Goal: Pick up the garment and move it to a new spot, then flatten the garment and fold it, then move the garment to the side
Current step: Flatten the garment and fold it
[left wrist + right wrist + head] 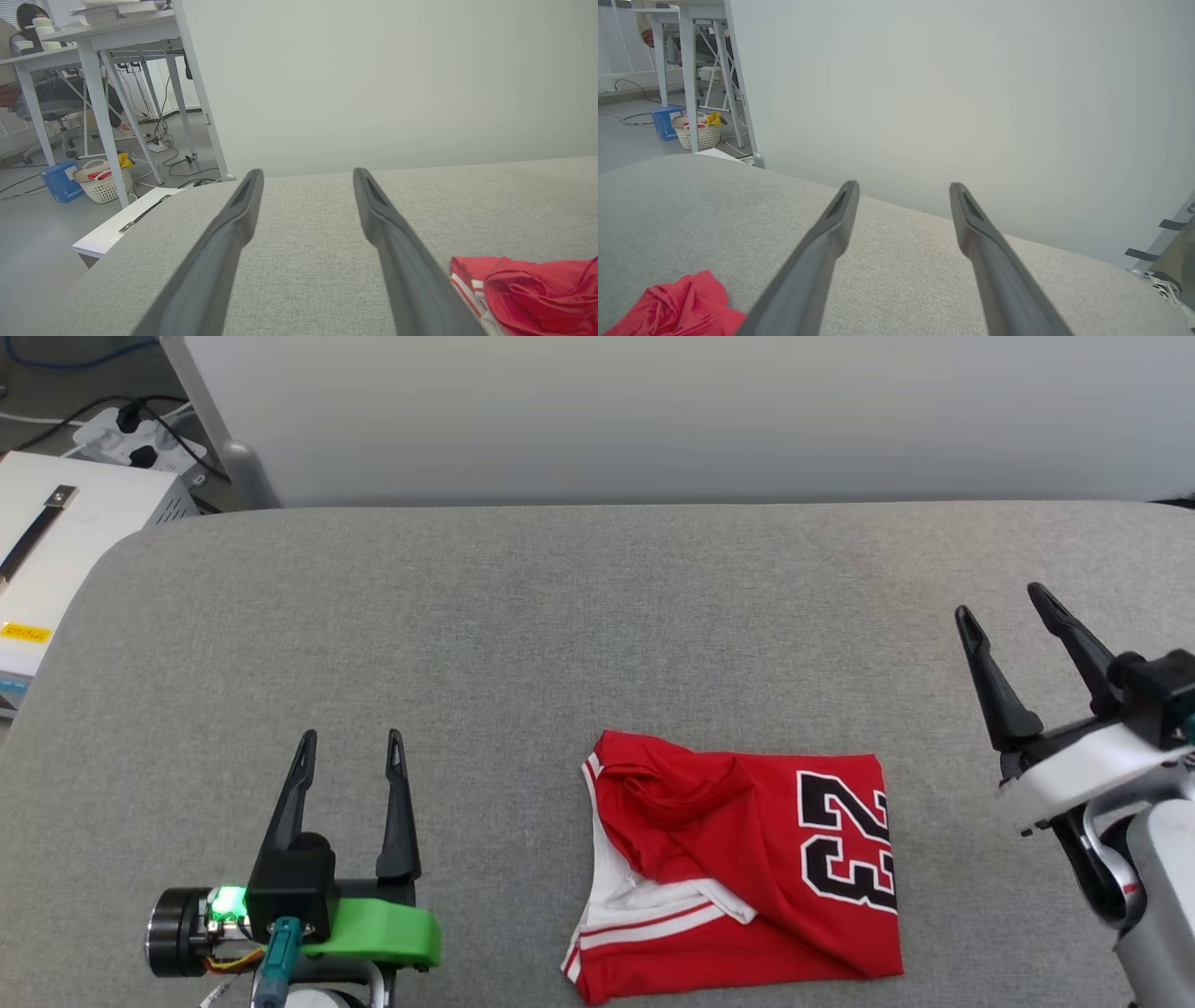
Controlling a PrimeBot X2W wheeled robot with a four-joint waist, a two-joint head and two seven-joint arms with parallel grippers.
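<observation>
The red garment point(747, 868) lies folded into a rough rectangle on the grey padded table point(560, 635), near the front edge at centre right. A black "23" shows on its right part and a white sleeve with red stripes on its lower left. My left gripper point(350, 747) is open at the lower left, well apart from the garment, holding nothing. My right gripper point(1004, 607) is open at the right edge, raised beside the garment. The left wrist view shows the garment point(528, 289) at lower right, and the right wrist view shows the garment point(682, 308) at lower left.
A white box point(56, 551) with a black strap stands off the table's left edge, with a power strip point(131, 434) and cables behind it. A pale wall panel point(653, 411) runs along the table's far side. Desks, a person seated point(18, 42) and a white basket point(100, 184) lie beyond.
</observation>
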